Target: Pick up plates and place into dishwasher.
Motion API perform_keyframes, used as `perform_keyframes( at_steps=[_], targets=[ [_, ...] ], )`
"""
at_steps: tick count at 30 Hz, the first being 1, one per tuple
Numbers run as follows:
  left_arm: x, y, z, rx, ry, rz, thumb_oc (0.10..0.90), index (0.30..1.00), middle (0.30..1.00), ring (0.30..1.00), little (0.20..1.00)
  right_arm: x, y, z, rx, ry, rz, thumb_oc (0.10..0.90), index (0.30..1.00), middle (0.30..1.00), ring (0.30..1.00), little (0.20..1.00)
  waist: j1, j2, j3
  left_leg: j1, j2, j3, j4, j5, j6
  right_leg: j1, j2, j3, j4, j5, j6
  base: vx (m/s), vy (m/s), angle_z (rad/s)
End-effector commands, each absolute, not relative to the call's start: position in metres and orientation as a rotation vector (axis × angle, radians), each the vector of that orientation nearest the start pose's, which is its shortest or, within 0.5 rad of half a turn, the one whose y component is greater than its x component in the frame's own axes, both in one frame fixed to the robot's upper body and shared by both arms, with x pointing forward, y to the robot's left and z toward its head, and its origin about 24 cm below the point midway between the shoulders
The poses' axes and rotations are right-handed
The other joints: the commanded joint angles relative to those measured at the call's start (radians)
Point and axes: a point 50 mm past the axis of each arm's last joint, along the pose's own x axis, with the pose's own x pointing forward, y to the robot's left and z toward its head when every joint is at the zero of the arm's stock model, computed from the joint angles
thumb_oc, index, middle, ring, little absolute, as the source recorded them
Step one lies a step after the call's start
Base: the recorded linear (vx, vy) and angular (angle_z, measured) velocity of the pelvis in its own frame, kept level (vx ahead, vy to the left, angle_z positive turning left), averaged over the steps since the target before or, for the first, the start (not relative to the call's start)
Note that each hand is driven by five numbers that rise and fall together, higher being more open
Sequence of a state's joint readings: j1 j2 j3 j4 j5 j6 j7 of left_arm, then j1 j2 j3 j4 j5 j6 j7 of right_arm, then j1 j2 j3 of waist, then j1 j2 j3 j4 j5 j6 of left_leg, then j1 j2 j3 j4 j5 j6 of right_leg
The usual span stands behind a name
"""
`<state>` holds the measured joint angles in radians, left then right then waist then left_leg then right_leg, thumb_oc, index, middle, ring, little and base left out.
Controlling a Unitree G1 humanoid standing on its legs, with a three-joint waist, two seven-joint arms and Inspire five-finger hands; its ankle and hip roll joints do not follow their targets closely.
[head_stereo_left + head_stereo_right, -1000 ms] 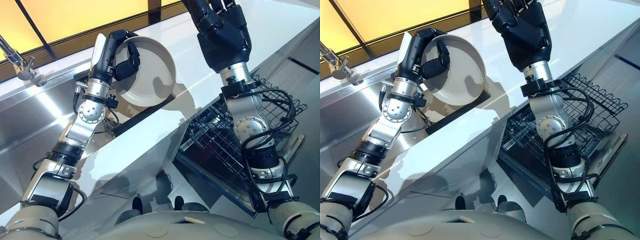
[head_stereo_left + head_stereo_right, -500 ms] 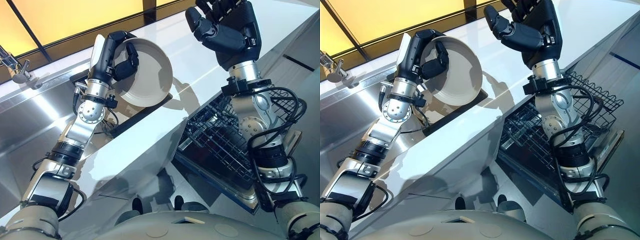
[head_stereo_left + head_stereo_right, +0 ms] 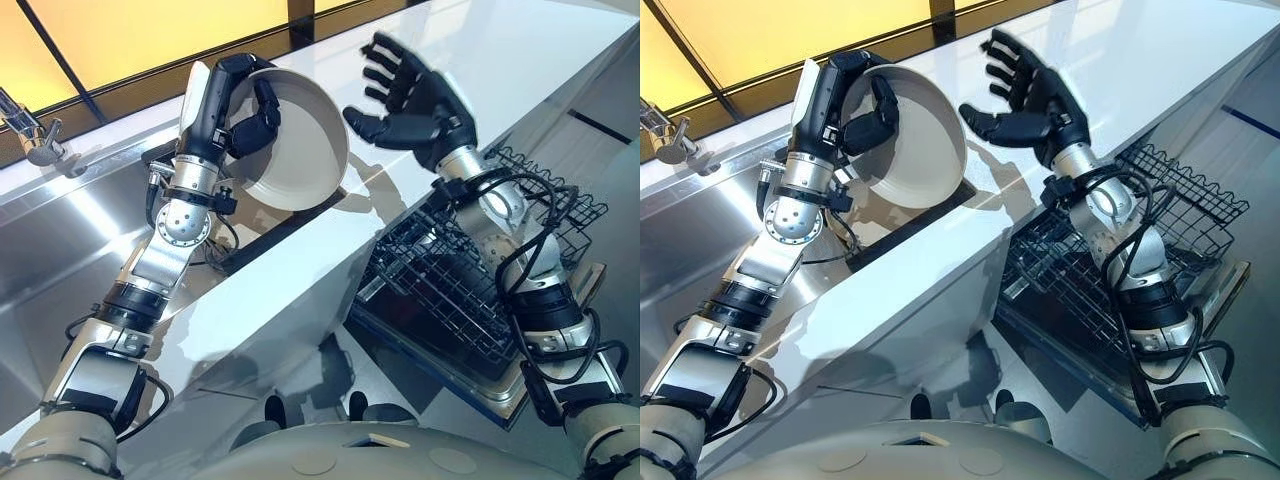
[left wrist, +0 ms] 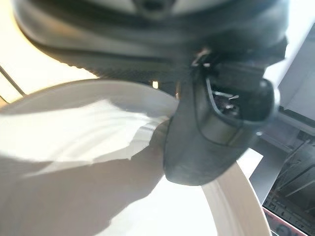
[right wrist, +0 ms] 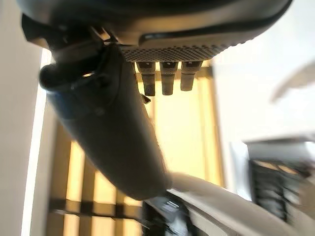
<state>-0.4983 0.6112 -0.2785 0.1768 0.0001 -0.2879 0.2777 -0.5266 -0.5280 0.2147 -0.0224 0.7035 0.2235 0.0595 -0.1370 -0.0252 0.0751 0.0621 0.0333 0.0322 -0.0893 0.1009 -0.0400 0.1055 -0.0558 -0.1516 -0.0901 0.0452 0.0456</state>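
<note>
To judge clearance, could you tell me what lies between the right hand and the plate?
Nothing: in the left eye view the gap between right hand and plate, which the left hand holds, is bare, white counter behind.

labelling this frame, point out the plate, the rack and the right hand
plate (image 3: 305,150), left eye view, on its inner face
rack (image 3: 430,285), left eye view, on its bare wire floor
right hand (image 3: 420,102), left eye view, on the palm

The left robot hand (image 3: 222,100) hides part of the plate (image 3: 300,150), and the faucet (image 3: 25,120) is cut off at the edge.
</note>
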Motion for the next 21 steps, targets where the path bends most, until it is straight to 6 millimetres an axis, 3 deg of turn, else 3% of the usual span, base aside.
perform_keyframes(
  at_steps=[1,21],
  targets=[
    [0.316,0.171,0.244,0.543,-0.917,-0.023,0.100,0.300,0.300,0.300,0.200,0.325,-0.131,0.222,0.162,-0.326,0.573,0.800,0.900,0.900,0.900,0.900,0.020,0.013,-0.112,-0.003,-0.028,0.046,0.005,-0.087,-0.001,-0.060,0.045,-0.007,0.136,-0.111,0.062,-0.01,-0.003,0.04],
    [0.321,0.157,0.244,0.528,-0.905,-0.065,0.100,0.300,0.300,0.300,0.200,0.331,-0.111,0.198,0.257,-0.193,0.622,0.800,0.900,0.900,0.900,0.900,0.026,0.006,-0.097,-0.002,-0.032,0.041,0.005,-0.086,0.003,-0.055,0.042,-0.009,0.126,-0.104,0.063,0.00,0.000,0.01]
  ],
)
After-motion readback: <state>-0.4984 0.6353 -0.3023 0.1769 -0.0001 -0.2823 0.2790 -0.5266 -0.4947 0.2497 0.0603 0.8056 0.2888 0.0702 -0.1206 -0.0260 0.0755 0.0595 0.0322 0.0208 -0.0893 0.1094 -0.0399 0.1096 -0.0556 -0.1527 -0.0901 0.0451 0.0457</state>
